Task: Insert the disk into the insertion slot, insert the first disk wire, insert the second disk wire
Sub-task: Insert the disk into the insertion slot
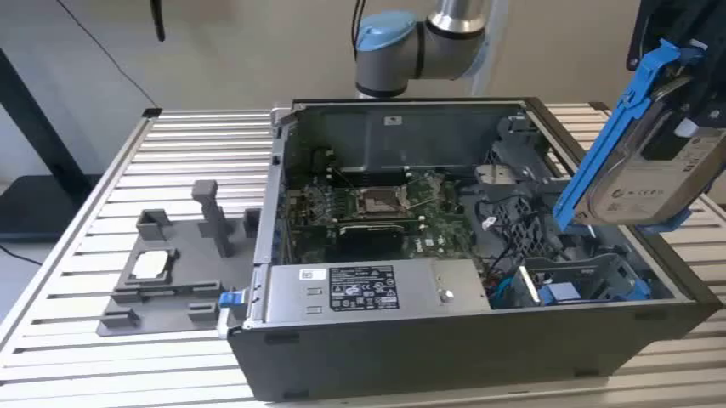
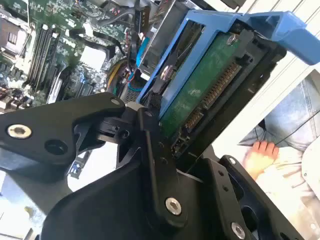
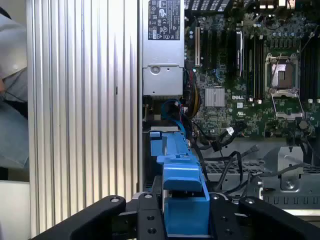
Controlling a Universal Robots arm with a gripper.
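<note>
Pincer [image 3: 185, 216] clamping disk [image 1: 652, 166], above case [image 1: 454, 357] edge

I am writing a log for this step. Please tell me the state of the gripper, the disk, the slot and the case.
gripper: shut on the disk.
disk: held tilted in the air, not inserted.
insertion slot: empty.
computer case: open, side panel off.

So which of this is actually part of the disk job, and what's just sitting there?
In the job:
disk, held up by the end effector
slot

Lying about:
power supply
motherboard
grey fixture on the table
a person's hand, in the second wrist view
</note>
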